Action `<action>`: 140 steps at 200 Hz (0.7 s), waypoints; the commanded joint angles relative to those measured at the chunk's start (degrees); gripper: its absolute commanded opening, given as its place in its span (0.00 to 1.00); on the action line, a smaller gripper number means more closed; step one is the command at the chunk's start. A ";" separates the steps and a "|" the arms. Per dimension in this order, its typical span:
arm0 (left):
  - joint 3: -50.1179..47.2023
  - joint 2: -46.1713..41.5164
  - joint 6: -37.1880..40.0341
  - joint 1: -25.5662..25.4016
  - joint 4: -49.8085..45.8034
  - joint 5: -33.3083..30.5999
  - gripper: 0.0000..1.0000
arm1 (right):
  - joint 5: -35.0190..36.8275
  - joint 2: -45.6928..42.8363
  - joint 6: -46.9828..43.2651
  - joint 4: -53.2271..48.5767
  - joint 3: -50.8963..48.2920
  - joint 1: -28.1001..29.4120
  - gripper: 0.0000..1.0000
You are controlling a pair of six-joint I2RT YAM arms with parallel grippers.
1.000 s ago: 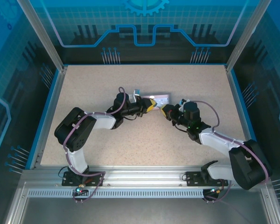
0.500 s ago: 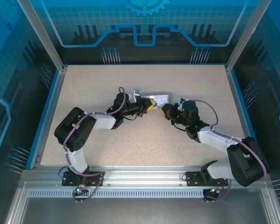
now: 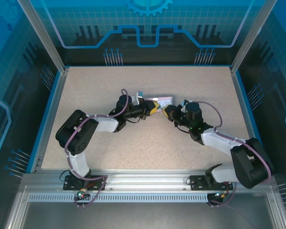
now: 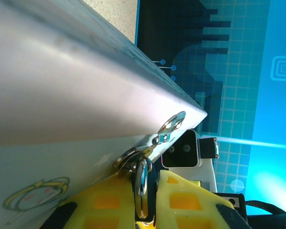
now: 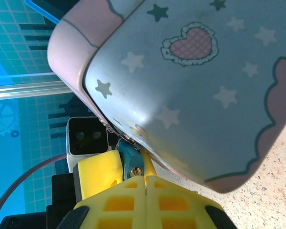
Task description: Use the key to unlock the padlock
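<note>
One speckled tabletop (image 3: 133,143), blue walls (image 3: 148,24) — left claw (image 3: 154,107) clamping padlock (image 4: 142,177), right claw (image 5: 145,180) closed.

I observe both arms (image 3: 105,125) bent inward over the speckled table (image 3: 100,86). The left gripper (image 3: 154,108) points toward 3 o'clock, the right gripper (image 3: 168,112) toward 10 o'clock; their yellow tips nearly meet. The pale tin (image 3: 165,100) lies just beside them at 12 o'clock.

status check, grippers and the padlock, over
left gripper shut on padlock at the tin's hasp. right gripper shut, tips up against the lock; key too small to make out. tin crowds both grippers.
</note>
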 commanded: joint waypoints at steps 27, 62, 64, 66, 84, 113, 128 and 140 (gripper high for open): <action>1.44 -2.57 -2.02 -0.57 7.07 -0.34 0.00 | 1.42 1.61 0.47 5.73 0.58 0.73 0.00; 1.07 -2.00 -4.72 -0.72 10.49 -1.21 0.00 | 1.95 3.25 1.01 10.61 -1.95 0.73 0.00; 1.00 -1.99 -4.83 -0.75 10.63 -1.28 0.00 | 2.04 3.32 1.09 11.03 -2.15 0.73 0.00; 1.01 -2.04 -4.90 -0.72 10.75 -1.31 0.00 | 2.04 3.52 1.22 11.37 -2.37 0.69 0.00; 1.19 -2.10 -5.30 -0.81 11.10 -1.21 0.00 | 1.44 4.86 1.68 14.78 -3.62 0.22 0.00; 0.90 -2.66 -5.37 -0.82 10.93 -1.12 0.00 | -1.20 7.16 0.52 17.45 -3.42 -0.98 0.00; 0.61 -2.98 -5.53 -0.84 11.03 -1.02 0.00 | -3.62 8.63 -0.70 17.87 -2.42 -1.80 0.00; 0.53 -3.13 -5.63 -0.84 11.07 -1.05 0.00 | -5.15 9.93 -1.41 18.53 -1.74 -2.40 0.00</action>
